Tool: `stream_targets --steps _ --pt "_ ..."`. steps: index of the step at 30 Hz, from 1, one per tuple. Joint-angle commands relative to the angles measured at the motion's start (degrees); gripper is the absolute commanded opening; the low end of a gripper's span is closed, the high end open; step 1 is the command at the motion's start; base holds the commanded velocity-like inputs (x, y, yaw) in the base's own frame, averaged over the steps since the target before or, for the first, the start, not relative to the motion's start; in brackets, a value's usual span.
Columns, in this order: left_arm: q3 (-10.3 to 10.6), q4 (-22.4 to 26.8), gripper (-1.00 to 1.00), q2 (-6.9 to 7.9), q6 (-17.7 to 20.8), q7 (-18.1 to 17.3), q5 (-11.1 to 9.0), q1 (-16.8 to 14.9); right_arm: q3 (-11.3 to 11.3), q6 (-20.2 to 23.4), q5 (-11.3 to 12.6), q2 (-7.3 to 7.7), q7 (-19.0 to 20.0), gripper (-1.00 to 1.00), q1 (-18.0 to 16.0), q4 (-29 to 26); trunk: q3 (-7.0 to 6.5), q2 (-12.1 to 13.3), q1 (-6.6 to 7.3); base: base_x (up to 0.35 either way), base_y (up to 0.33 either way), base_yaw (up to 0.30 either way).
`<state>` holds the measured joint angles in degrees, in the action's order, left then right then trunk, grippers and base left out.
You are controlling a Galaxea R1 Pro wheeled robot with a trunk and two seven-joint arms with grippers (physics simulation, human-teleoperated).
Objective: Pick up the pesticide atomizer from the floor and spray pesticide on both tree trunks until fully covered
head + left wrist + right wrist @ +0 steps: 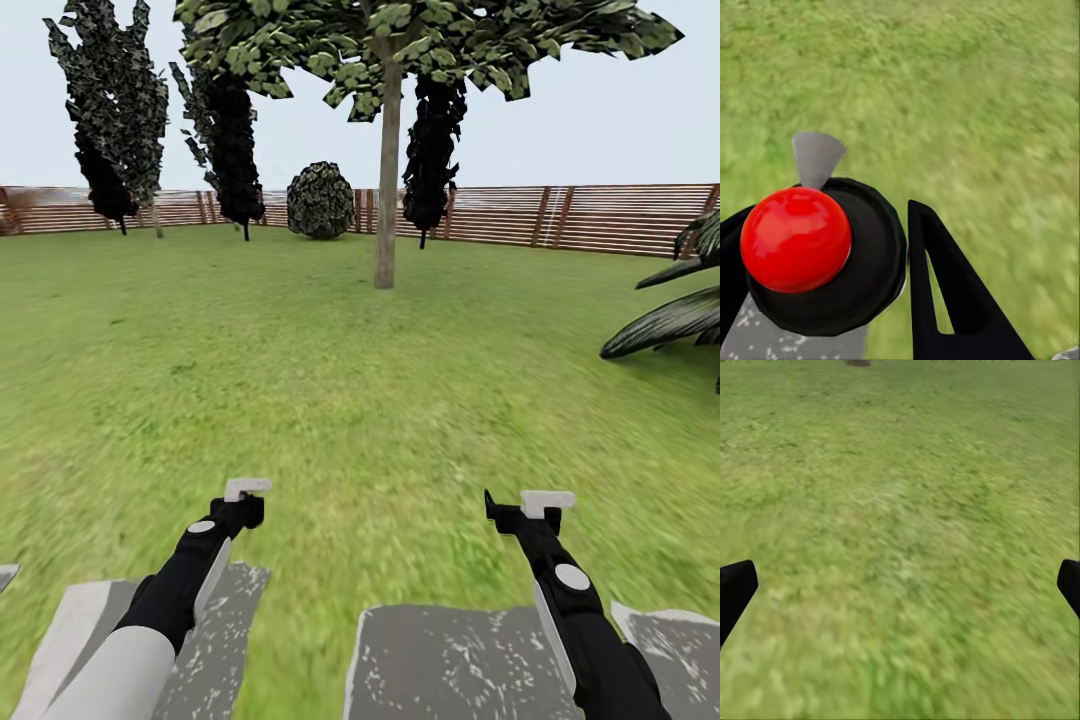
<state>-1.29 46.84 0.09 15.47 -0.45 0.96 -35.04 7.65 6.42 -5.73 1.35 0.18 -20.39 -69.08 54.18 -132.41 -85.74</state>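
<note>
I face the garden lawn, both arms out low over the grass.

My left claw (870,300) seems to hold a dark round object with a red ball top, perhaps the pesticide atomizer (825,262). My right claw (900,585) gapes wide, empty. The tree trunk (388,180) stands well ahead, before the fence (600,215). Spraying from here would likely fall short.

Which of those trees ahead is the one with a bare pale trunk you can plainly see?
The middle tree, standing alone on the lawn nearer than the fence. The dark trees by the fence are cloaked in leaves nearly to the ground.
</note>
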Motion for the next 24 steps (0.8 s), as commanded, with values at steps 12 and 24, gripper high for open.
stream_targets --steps 12,24 --pt "0.0 0.0 -1.0 0.0 0.0 0.0 0.0 0.0 0.0 0.0 0.0 -0.03 0.0 1.0 0.0 -0.1 0.0 0.0 0.0 0.339 0.0 0.0" --pt "0.1 0.0 -1.0 -0.08 0.0 0.0 0.0 0.1 0.0 0.0 0.0 0.05 0.0 1.0 0.0 -0.2 0.0 0.0 0.0 0.339 0.0 0.0"
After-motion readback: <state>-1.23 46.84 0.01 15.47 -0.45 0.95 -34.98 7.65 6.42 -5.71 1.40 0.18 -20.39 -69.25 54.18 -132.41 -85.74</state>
